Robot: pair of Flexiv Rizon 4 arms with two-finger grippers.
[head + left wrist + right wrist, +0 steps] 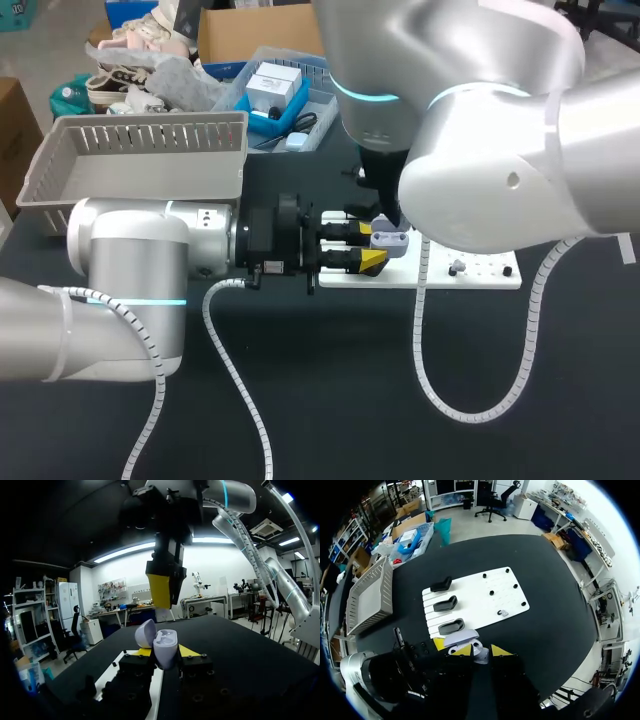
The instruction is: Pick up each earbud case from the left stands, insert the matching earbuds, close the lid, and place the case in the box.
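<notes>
Earbud case (164,647): pale lavender, rounded, lid hinged open, moulded inner tray showing. It sits above the left end of the white board (485,597), off the stands. The left gripper (366,246) is clamped on it, one yellow tip against each side, at a narrow spread. The left arm reaches in level from the left.

The right gripper (481,651) hangs straight over the open case, close above. What it is holding can't be told.

Three black stands (445,603) sit in a row along the board's left side, all bare. There is a small pale item (503,613) on the board's right part, too small to tell what.

The grey slatted box (150,130) is at the far left, by the surface edge, well apart from the case. The dark surface (350,400) is open on the near side, crossed only by the ribbed hoses (470,410) looping down from both arms.
</notes>
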